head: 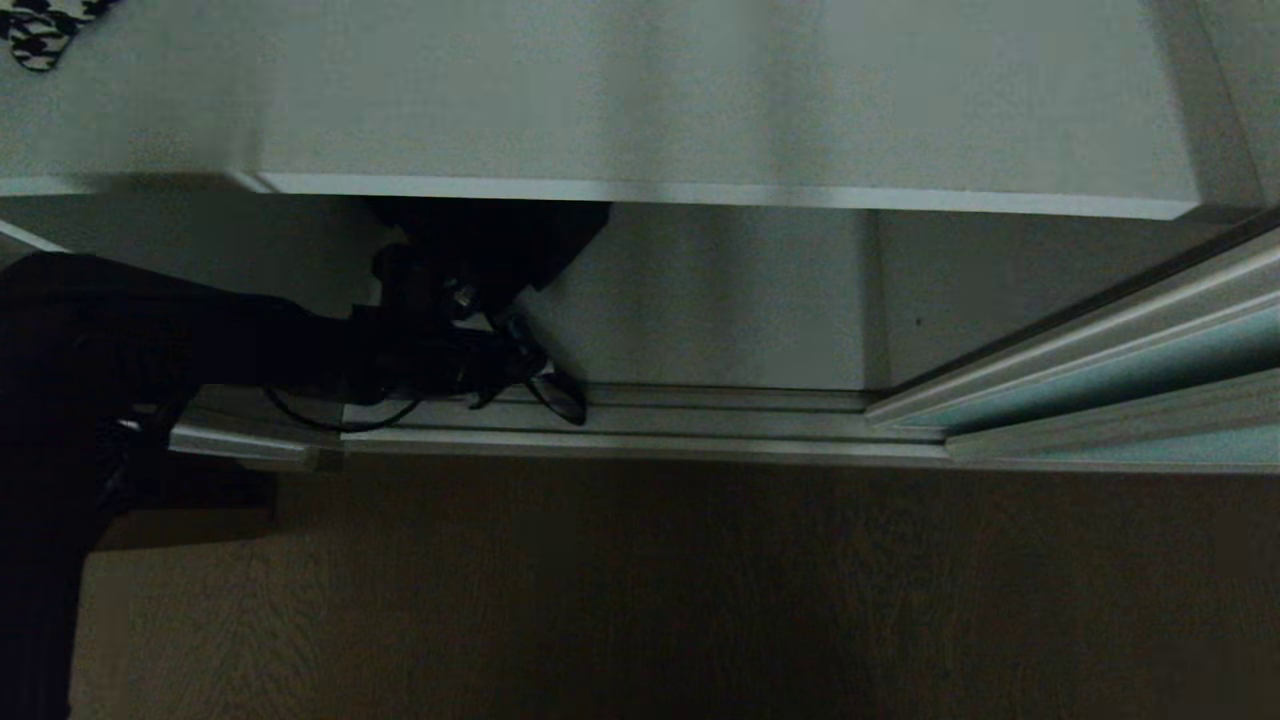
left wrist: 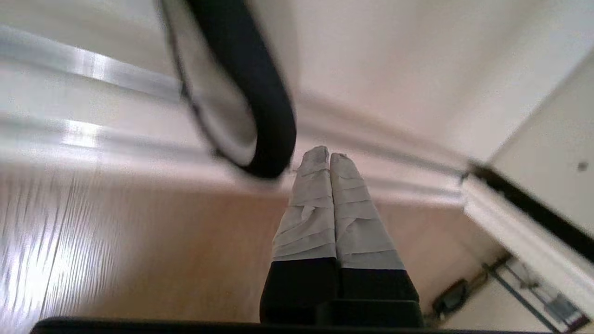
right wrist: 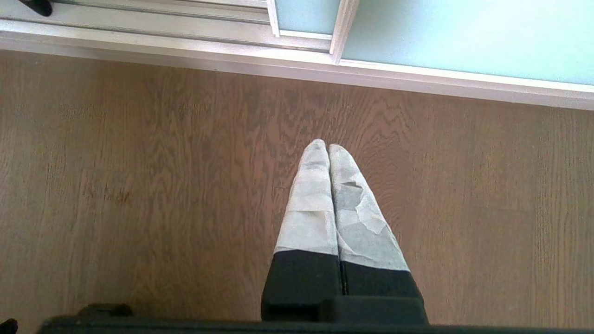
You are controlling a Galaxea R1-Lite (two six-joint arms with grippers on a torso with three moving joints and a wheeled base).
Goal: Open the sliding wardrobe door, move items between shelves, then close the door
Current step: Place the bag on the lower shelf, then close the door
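Observation:
The wardrobe stands open, and the sliding wardrobe door of frosted blue-green glass is pushed to the right; it also shows as a door in the right wrist view. A pale shelf spans the top of the head view. Below its front edge hangs a black garment with a dangling strap. My left arm reaches in from the left to this garment. The left gripper is shut with nothing between its taped fingers, and the black strap loop hangs just beside the tips. My right gripper hangs shut over the floor.
A silver floor track runs along the wardrobe's front, with brown wood-grain floor before it. A black-and-white patterned cloth lies at the shelf's far left. The wardrobe's inner side wall stands by the door.

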